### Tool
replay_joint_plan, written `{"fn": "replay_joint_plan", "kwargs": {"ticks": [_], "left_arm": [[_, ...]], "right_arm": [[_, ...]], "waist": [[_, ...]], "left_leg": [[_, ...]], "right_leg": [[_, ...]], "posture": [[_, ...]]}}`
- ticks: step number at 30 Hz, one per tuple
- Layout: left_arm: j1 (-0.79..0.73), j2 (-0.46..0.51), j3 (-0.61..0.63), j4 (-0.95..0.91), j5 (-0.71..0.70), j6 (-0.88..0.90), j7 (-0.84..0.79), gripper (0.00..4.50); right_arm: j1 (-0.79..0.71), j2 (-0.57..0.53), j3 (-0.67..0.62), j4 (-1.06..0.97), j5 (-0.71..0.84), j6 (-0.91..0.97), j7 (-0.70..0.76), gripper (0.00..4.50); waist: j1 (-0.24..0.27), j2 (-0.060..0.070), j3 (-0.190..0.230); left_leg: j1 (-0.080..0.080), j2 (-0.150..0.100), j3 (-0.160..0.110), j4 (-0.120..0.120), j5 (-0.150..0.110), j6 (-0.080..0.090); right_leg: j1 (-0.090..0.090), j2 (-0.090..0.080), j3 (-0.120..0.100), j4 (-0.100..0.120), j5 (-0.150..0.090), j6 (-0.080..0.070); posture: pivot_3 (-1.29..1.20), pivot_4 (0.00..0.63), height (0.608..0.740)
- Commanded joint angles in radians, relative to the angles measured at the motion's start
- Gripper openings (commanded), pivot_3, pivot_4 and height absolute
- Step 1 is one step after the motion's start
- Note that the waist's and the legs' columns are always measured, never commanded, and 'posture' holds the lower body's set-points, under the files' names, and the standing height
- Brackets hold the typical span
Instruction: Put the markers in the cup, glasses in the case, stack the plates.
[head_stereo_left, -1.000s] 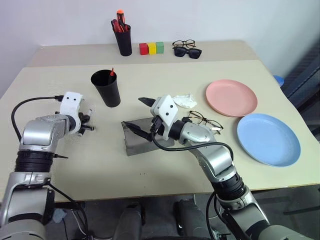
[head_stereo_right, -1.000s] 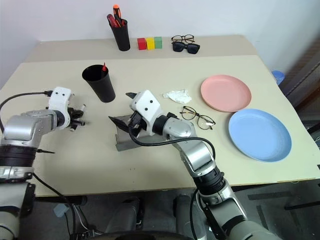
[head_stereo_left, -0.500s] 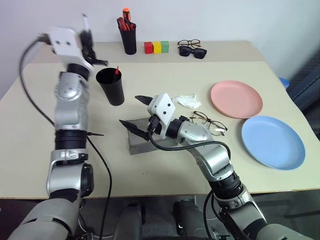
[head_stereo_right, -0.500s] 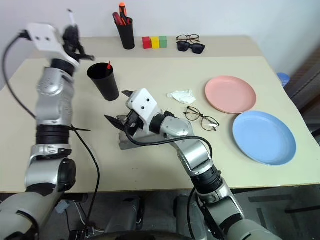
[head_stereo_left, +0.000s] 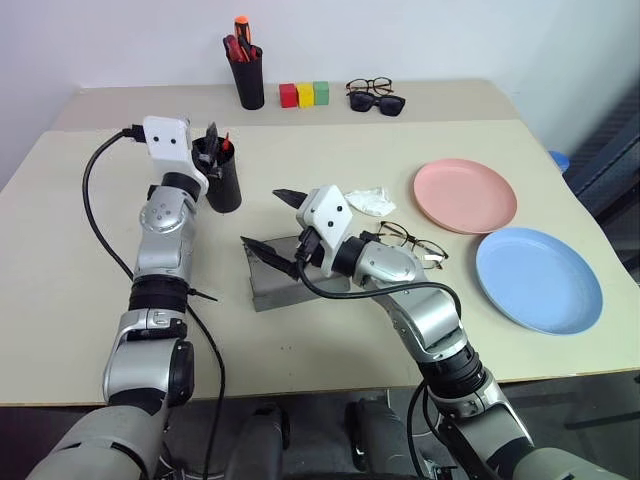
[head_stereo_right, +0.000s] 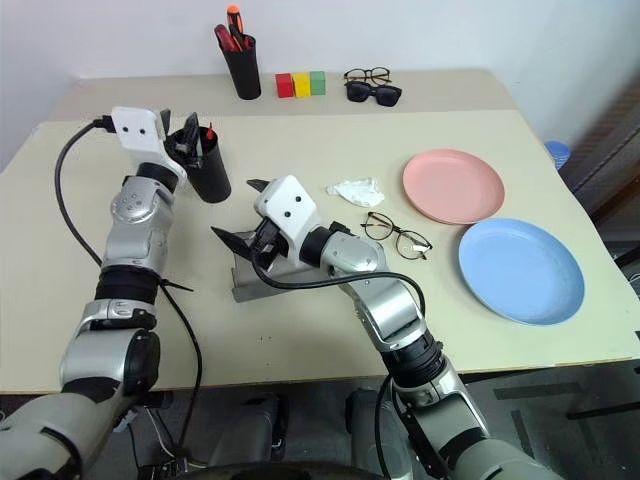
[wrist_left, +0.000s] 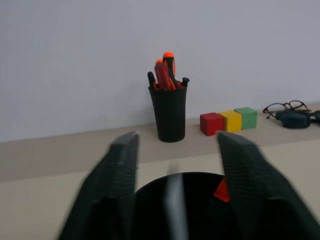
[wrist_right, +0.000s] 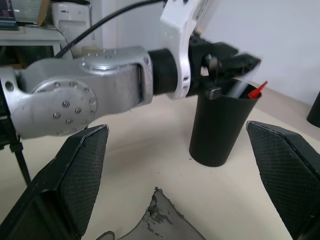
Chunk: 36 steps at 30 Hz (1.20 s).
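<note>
Since a second ago the left tool (head_stereo_left: 213, 140) has swung up from the beige surface (head_stereo_left: 90, 200) to hang right above the cup (head_stereo_left: 224, 185), its fingers now spread, a pale blurred marker (wrist_left: 175, 207) between them over the cup's mouth, where a red-tipped marker (head_stereo_left: 226, 142) already stands. Wide open, the right tool (head_stereo_left: 278, 222) hasn't moved, over the grey case (head_stereo_left: 275, 285). To its right lie the glasses (head_stereo_left: 412, 241), then the pink plate (head_stereo_left: 465, 195) and blue plate (head_stereo_left: 538, 277), side by side. Beyond is a plain white wall (wrist_left: 75, 50).
</note>
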Motion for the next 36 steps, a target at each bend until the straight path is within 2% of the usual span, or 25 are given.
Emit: {"fn": "replay_joint_plan", "kwargs": {"ticks": [1,3,6,9,10,12,16,19,23,25,27,33,36], "left_arm": [[0.007,-0.003,0.056,-0.131,-0.074,-0.011,-0.021,2.99],[0.061,0.018,0.061,-0.263,-0.158,0.077,-0.111,2.99],[0.204,0.112,0.011,-0.521,-0.324,0.328,-0.329,2.99],[0.343,0.251,-0.056,-0.725,-0.413,0.562,-0.469,3.78],[0.382,0.297,-0.079,-0.782,-0.436,0.628,-0.509,4.31],[0.428,0.358,-0.109,-0.858,-0.465,0.708,-0.567,4.47],[0.485,0.461,-0.263,-0.984,-0.436,0.808,-0.687,4.47],[0.465,0.474,-0.364,-0.961,-0.354,0.808,-0.716,4.47],[0.428,0.470,-0.453,-0.895,-0.264,0.792,-0.755,4.47],[0.413,0.465,-0.476,-0.869,-0.233,0.782,-0.774,3.95],[0.396,0.457,-0.492,-0.845,-0.216,0.767,-0.804,3.21],[0.355,0.431,-0.510,-0.786,-0.175,0.711,-0.883,0.12],[0.339,0.425,-0.519,-0.762,-0.148,0.672,-0.913,0.05]], "right_arm": [[-0.008,0.010,-0.001,-0.042,0.008,-0.011,-0.001,4.50],[-0.007,0.002,-0.007,-0.046,0.008,-0.008,0.000,4.50],[0.003,-0.039,-0.037,-0.060,0.013,0.001,0.012,4.50],[0.031,-0.144,-0.086,-0.086,0.021,0.018,0.059,4.50],[0.041,-0.186,-0.102,-0.095,0.023,0.021,0.079,4.50],[0.054,-0.242,-0.128,-0.105,0.034,0.026,0.104,4.50],[0.103,-0.397,-0.214,-0.114,0.051,0.039,0.172,4.50],[0.137,-0.480,-0.243,-0.109,0.045,0.033,0.202,4.50],[0.152,-0.529,-0.278,-0.090,0.027,0.027,0.187,4.50],[0.154,-0.537,-0.289,-0.093,0.026,0.034,0.182,4.50],[0.157,-0.546,-0.300,-0.102,0.025,0.041,0.179,4.50],[0.153,-0.562,-0.306,-0.125,0.031,0.072,0.174,4.50],[0.147,-0.587,-0.300,-0.128,0.025,0.110,0.185,4.50]], "waist": [[0.000,0.000,0.000],[-0.003,0.000,0.000],[-0.013,0.001,0.000],[-0.008,0.001,0.000],[-0.004,0.001,0.000],[0.003,0.001,0.000],[0.005,0.001,0.000],[0.006,0.002,0.001],[-0.003,0.002,0.001],[-0.002,0.002,0.001],[0.000,0.002,0.001],[0.006,0.002,0.001],[0.006,0.002,0.001]], "left_leg": [[0.000,0.000,0.000,0.000,0.000,0.000],[0.000,0.000,0.000,0.000,0.000,0.000],[0.000,0.001,0.000,-0.001,0.000,0.000],[0.000,0.001,0.000,-0.001,0.000,0.000],[0.001,0.001,0.000,-0.001,0.000,0.000],[0.001,0.001,-0.001,-0.001,0.000,0.001],[0.004,0.001,-0.001,0.000,-0.001,0.001],[0.006,0.001,-0.001,0.000,-0.001,0.002],[0.007,0.001,0.000,0.000,-0.001,0.002],[0.007,0.002,0.000,0.000,-0.001,0.003],[0.007,0.002,0.000,0.000,-0.001,0.003],[0.006,0.001,0.000,0.001,-0.002,0.003],[0.006,0.001,0.000,0.001,-0.002,0.003]], "right_leg": [[0.000,0.000,0.000,0.000,0.000,0.000],[0.000,0.000,0.000,0.000,0.000,0.000],[0.000,0.000,0.001,0.000,0.000,0.000],[0.000,0.000,0.001,0.000,0.000,0.000],[0.001,0.000,0.001,0.000,0.000,0.000],[0.003,-0.001,0.000,-0.001,0.000,0.000],[0.007,0.000,0.000,-0.002,0.000,0.000],[0.010,0.000,0.000,-0.004,-0.001,0.000],[0.011,0.002,0.000,-0.003,-0.001,-0.001],[0.011,0.003,0.000,-0.003,-0.001,-0.001],[0.011,0.002,0.000,-0.004,-0.001,-0.001],[0.011,0.002,0.000,-0.004,-0.001,-0.001],[0.011,0.002,0.000,-0.004,-0.001,-0.001]], "posture": [[0.00,0.150,0.740],[0.00,0.150,0.740],[0.00,0.150,0.740],[0.00,0.150,0.740],[0.00,0.150,0.740],[0.00,0.150,0.740],[0.00,0.150,0.740],[0.00,0.150,0.740],[0.00,0.150,0.740],[0.00,0.150,0.740],[0.00,0.150,0.740],[0.00,0.150,0.740],[0.00,0.150,0.740]]}}
